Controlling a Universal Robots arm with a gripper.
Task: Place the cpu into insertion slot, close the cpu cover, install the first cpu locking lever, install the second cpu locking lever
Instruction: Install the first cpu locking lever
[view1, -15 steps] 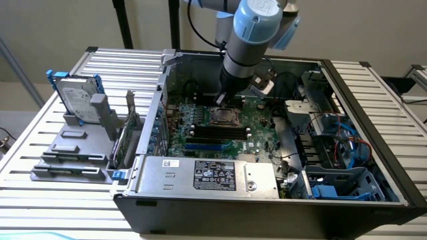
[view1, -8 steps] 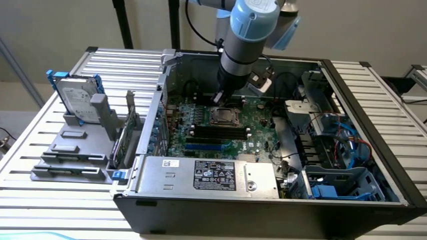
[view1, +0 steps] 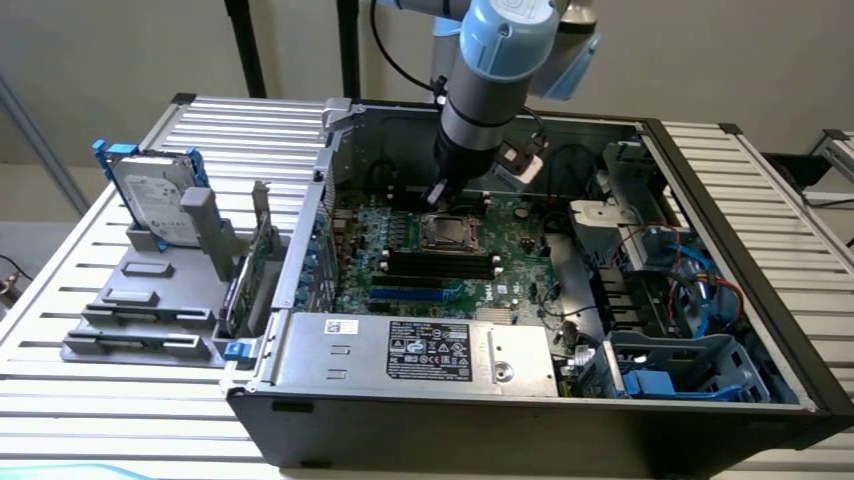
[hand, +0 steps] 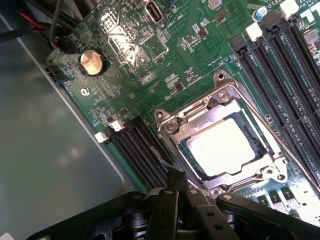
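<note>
Cpu (hand: 220, 147) in insertion slot (hand: 186, 145) beneath cpu cover (hand: 204, 112); gripper (hand: 175, 180), fingers pressed together, at slot's 11 o'clock, exterior view.

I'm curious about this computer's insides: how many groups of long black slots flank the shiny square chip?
2. The first group lies on one side of the chip, the second group on its opposite side. More may be hidden.

I see my jaws pressed together, their tips just short of one corner of the cpu cover (hand: 196, 113). The cover lies flat around the bright cpu (hand: 220, 147). Black memory slots (hand: 141, 151) run beside the tips. A coin cell (hand: 91, 62) sits farther off on the green motherboard (hand: 190, 55).
</note>
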